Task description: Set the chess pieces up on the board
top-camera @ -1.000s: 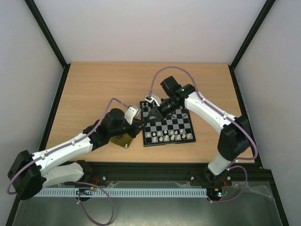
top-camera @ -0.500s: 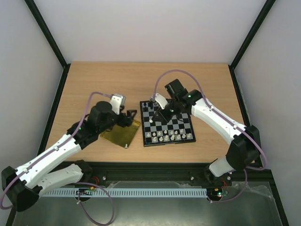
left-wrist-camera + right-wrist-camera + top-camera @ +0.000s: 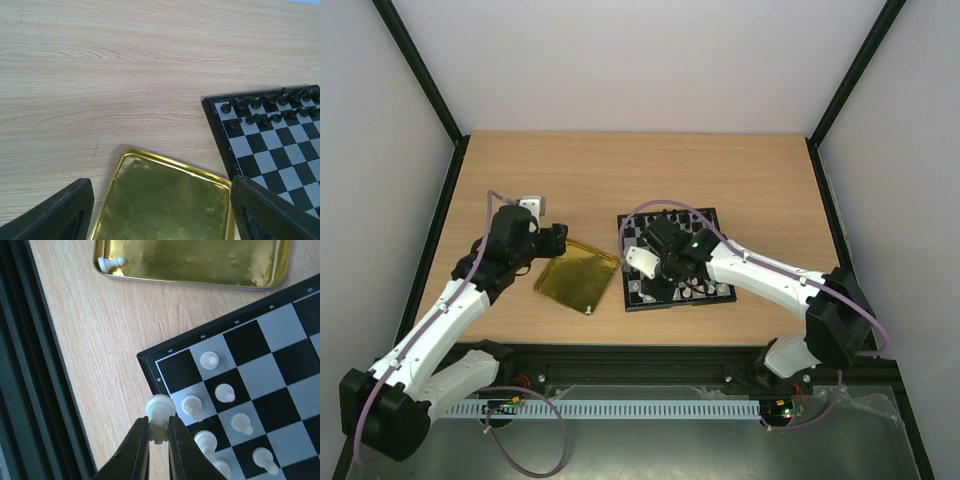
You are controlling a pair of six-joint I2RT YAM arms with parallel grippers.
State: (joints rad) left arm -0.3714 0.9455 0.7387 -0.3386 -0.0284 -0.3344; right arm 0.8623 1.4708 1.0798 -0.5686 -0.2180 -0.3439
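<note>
My right gripper [image 3: 159, 434] is shut on a small white chess piece [image 3: 160, 409], held just above the near-left corner of the board [image 3: 280, 375]. In the top view it [image 3: 645, 283] sits over that same corner of the board [image 3: 692, 303]. Several white pieces [image 3: 225, 392] stand on the two nearest rows. Black pieces [image 3: 265, 107] fill the far rows. One white pawn [image 3: 111, 262] lies on its side in the gold tray [image 3: 190, 260]. My left gripper [image 3: 160, 202] is open and holds nothing, above the tray's far-left part [image 3: 552, 240].
The gold tray [image 3: 575, 275] lies on the wooden table left of the board, almost touching it. A black frame rail [image 3: 30, 390] runs along the table's near edge, close to the right gripper. Grey walls enclose the table.
My left gripper has opened and drawn back to the left, off the tray's board side. My right gripper has swung from the board's far-left part to its near-left corner.
</note>
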